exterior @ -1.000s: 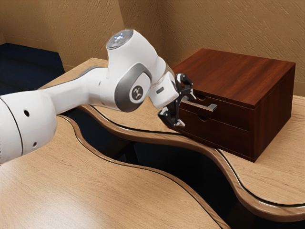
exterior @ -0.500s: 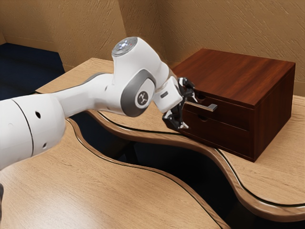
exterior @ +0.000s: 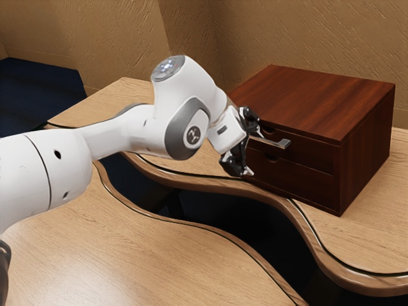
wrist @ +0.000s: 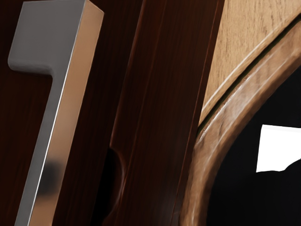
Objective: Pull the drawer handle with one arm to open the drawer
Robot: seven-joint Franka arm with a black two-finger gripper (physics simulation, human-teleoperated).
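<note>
We see a grey metal handle [wrist: 56, 117] standing off the dark wooden drawer front [wrist: 160, 94], a curved table edge [wrist: 225, 141] just beside

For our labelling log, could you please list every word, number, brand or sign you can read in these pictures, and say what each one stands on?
There is no readable text.
The arm carries a small dark emblem on its white joint cover, too small to read as letters or numbers.
The wooden drawer cabinet and its metal handle bear no label, number or print.
</note>
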